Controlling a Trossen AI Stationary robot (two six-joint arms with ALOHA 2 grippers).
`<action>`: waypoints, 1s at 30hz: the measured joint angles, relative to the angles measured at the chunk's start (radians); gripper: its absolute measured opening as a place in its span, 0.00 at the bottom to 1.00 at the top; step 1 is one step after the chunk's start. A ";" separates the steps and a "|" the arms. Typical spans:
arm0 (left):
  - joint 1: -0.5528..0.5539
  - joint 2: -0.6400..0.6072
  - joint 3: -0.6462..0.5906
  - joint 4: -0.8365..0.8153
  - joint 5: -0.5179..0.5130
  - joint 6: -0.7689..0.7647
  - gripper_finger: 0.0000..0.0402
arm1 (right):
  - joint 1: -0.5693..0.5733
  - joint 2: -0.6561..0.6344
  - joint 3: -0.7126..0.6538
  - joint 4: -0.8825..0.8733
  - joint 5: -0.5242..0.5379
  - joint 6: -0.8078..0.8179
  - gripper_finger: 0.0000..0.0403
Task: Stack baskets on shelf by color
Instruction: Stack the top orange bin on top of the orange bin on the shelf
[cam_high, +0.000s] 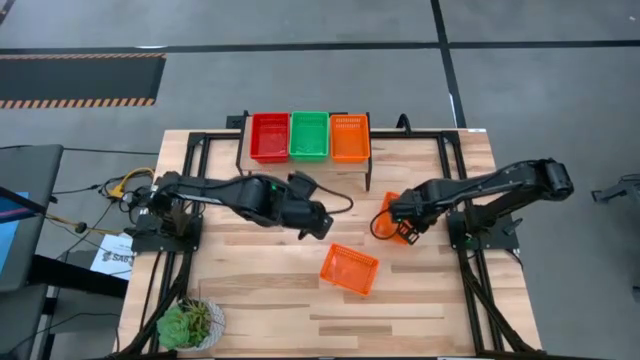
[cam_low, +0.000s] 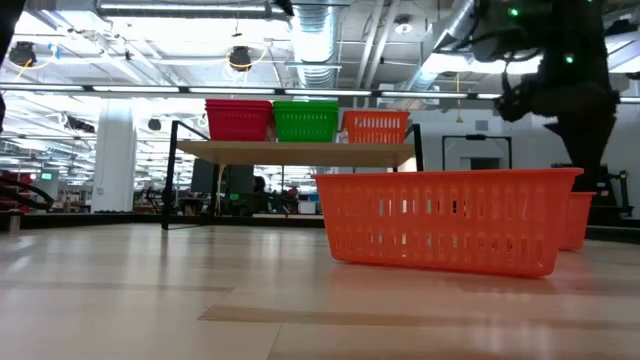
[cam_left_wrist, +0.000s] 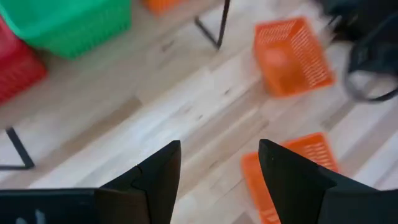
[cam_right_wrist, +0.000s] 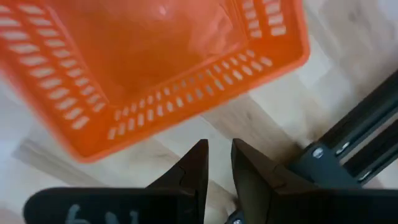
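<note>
Gathering the last 2 orange baskets for the orange stack on the shelf.

Largest first: the tabletop carries the shelf at its far edge, with red, green and orange stacks side by side. One loose basket lies mid-tabletop; the left claw, open and empty, hovers near it and must likely descend onto its rim. The right claw, shut, is at the tilted basket; whether it grips it I cannot tell. A potted plant sits clear.
</note>
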 joint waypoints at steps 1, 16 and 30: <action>-0.001 -0.006 -0.040 0.016 0.006 -0.006 0.51 | 0.004 -0.001 -0.018 0.010 -0.001 0.014 0.23; -0.005 -0.462 -1.038 0.817 0.105 -0.306 0.51 | 0.003 0.018 -0.182 0.337 0.006 0.017 0.23; 0.007 -0.503 -1.306 1.310 0.061 -0.402 0.51 | 0.017 0.085 -0.111 0.680 -0.103 -0.307 0.23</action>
